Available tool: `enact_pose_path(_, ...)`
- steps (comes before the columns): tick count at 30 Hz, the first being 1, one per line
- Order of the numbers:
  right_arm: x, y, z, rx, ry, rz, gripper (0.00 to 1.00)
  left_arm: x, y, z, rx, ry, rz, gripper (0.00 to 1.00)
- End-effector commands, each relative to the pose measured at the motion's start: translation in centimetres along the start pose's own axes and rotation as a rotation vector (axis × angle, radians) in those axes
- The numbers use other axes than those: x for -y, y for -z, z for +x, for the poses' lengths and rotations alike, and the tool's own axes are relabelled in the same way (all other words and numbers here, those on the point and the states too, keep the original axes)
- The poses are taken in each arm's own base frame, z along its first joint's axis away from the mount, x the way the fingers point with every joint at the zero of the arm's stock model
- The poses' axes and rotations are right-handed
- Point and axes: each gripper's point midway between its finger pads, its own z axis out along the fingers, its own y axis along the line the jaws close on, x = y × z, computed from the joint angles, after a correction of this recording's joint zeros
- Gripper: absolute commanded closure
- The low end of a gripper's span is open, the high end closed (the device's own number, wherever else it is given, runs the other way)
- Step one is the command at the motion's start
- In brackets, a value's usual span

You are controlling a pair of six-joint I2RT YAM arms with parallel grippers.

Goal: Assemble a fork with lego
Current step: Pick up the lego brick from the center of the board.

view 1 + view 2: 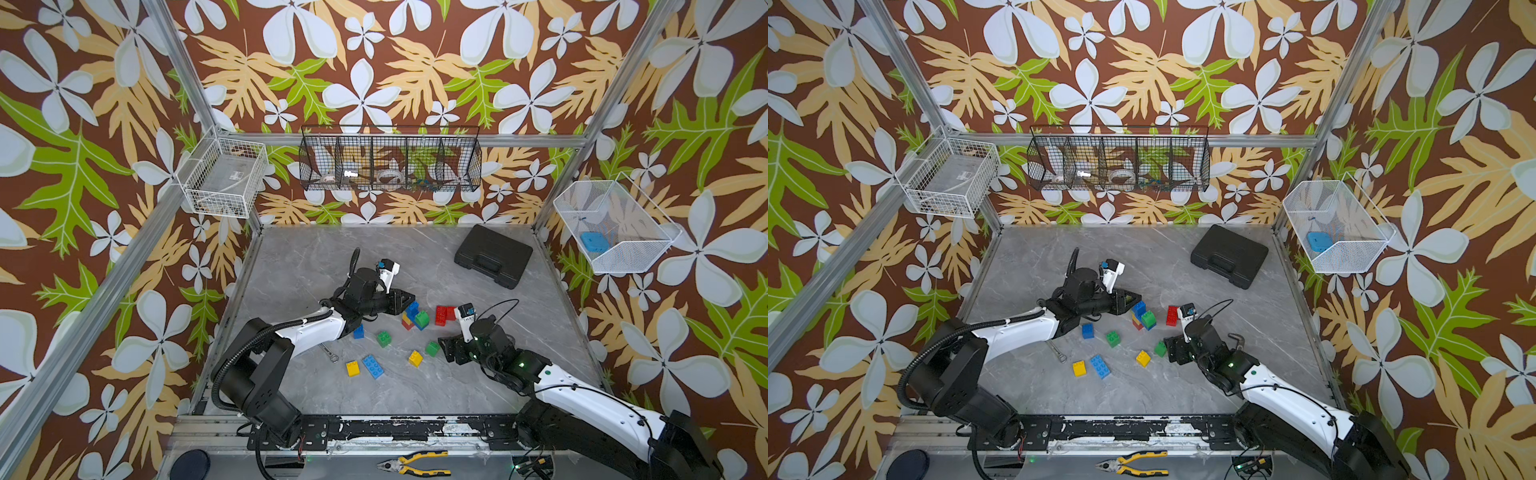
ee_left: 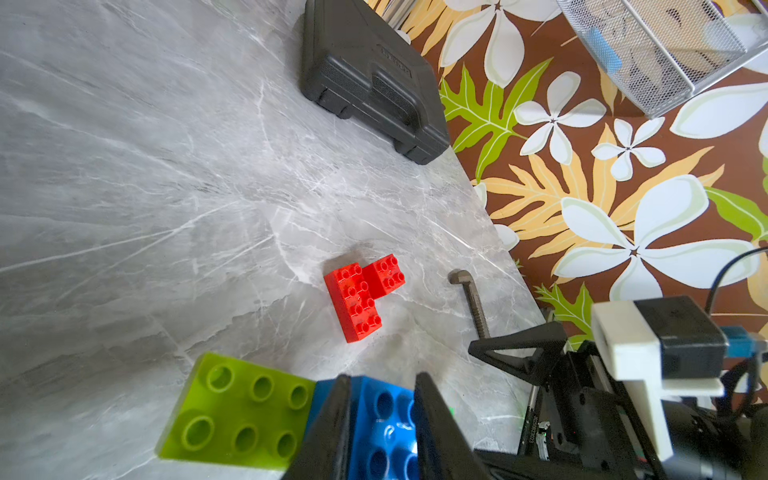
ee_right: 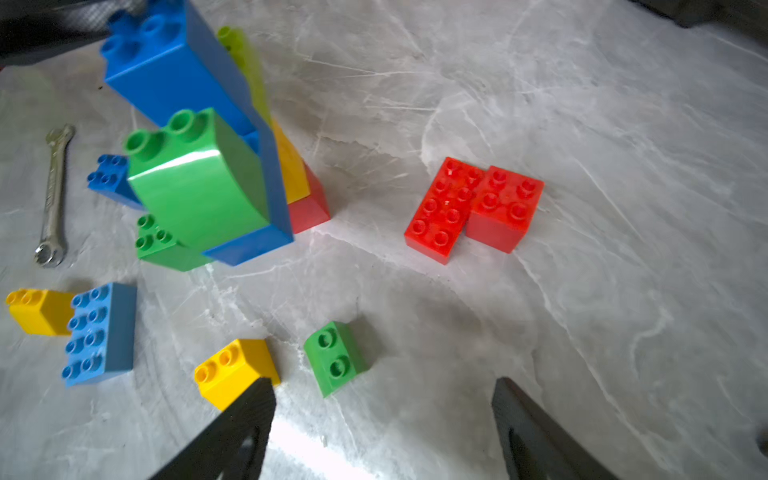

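A stack of joined lego [image 1: 415, 316] [image 1: 1144, 316] [image 3: 216, 166] in blue, green, yellow and red stands mid-table. My left gripper [image 1: 409, 301] [image 1: 1136, 301] [image 2: 380, 378] is partly open around its top blue brick [image 2: 382, 415], beside a lime-green brick [image 2: 241, 411]. Two red bricks [image 1: 444, 315] [image 2: 361, 295] [image 3: 469, 208] lie side by side to the right of it. My right gripper [image 1: 446, 351] [image 1: 1173, 349] [image 3: 382, 380] hangs open and empty just right of a loose green brick [image 1: 432, 348] [image 3: 334, 357] and near a yellow brick [image 1: 415, 358] [image 3: 232, 370].
Loose bricks lie nearer the front: blue square [image 1: 358, 331], green [image 1: 383, 338], yellow [image 1: 353, 368], long blue [image 1: 372, 366]. A small wrench [image 1: 330, 353] lies left of them. A bolt [image 2: 469, 303] lies near the right arm, and a black case [image 1: 492, 255] sits at back right.
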Motion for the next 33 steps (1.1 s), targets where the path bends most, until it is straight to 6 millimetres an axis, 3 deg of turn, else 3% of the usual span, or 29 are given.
enact_pose_path(1,1.0,-0.1,0.1,0.018,-0.147,0.07,0.16,0.6,0.3,-0.8,0.016,-0.007,0.014,0.7)
enact_pose_path(8,0.7,-0.6,0.9,0.029,-0.375,0.132,0.12,1.2,1.0,-2.3,0.063,-0.018,0.008,0.66)
enact_pose_path(14,-1.2,-3.1,1.7,-0.063,-0.424,0.192,0.19,0.5,3.4,-3.7,0.156,-0.022,-0.057,0.65)
enact_pose_path(21,-1.4,-4.8,2.6,-0.116,-0.414,0.26,0.25,-1.4,6.2,-3.9,0.21,-0.01,-0.113,0.64)
enact_pose_path(33,-1.0,-5.3,5.0,-0.244,-0.352,0.332,0.35,-2.0,6.0,-3.2,0.197,0.001,-0.111,0.64)
